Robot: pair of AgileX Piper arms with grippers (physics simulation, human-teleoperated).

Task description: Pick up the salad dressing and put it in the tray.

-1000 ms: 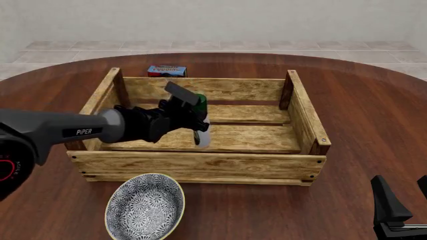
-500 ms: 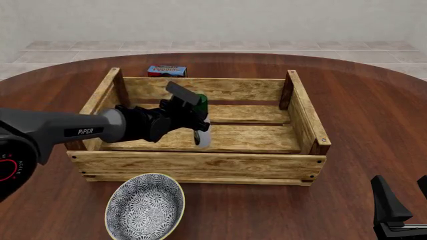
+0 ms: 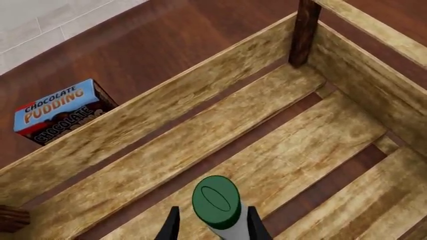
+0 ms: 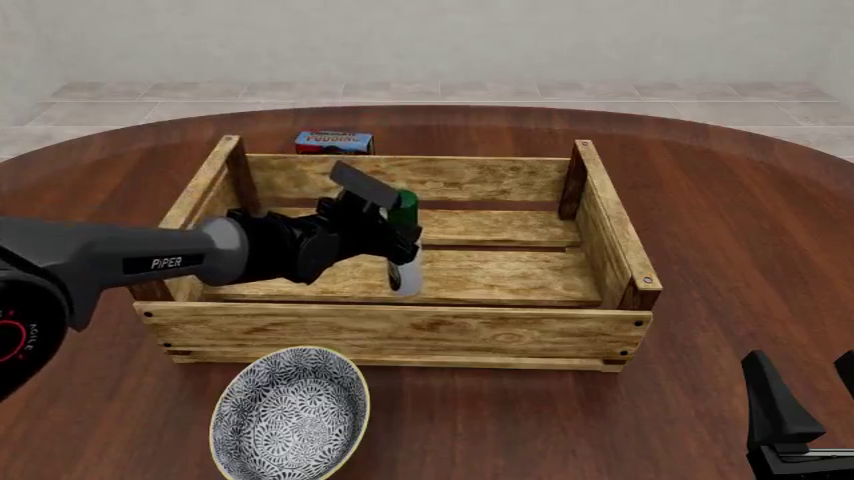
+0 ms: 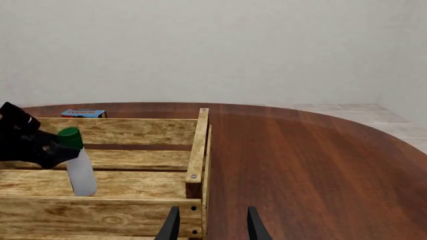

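A: Left gripper [image 4: 395, 240] is open around one bottle [image 4: 404, 262], fingers [image 3: 257, 227] parted to either side just below the green cap.

B: Where does the bottle sit?

A: Inside the crate [image 4: 400, 330], over the slats of its floor, roughly midway between the long walls and about centred from left to right. It leans slightly. Whether its base touches the slats, I cannot tell.

B: Right gripper?

A: Right gripper [image 5: 208, 227] is parted, nothing between its fingers. It sits low near the table's near right edge, well apart from the crate.

B: Count of items?

A: One bottle, one crate, one bowl [image 4: 290, 413], one pudding box [image 4: 332, 142]. Bowl rests on the table [image 4: 721, 200] just in front of the crate's near left corner. Box stands behind the far wall, toward its left end.

B: Surface and room?

A: Round dark-wood table, pale tiled floor [image 4: 427, 92] beyond it, plain light wall [image 5: 213, 50].
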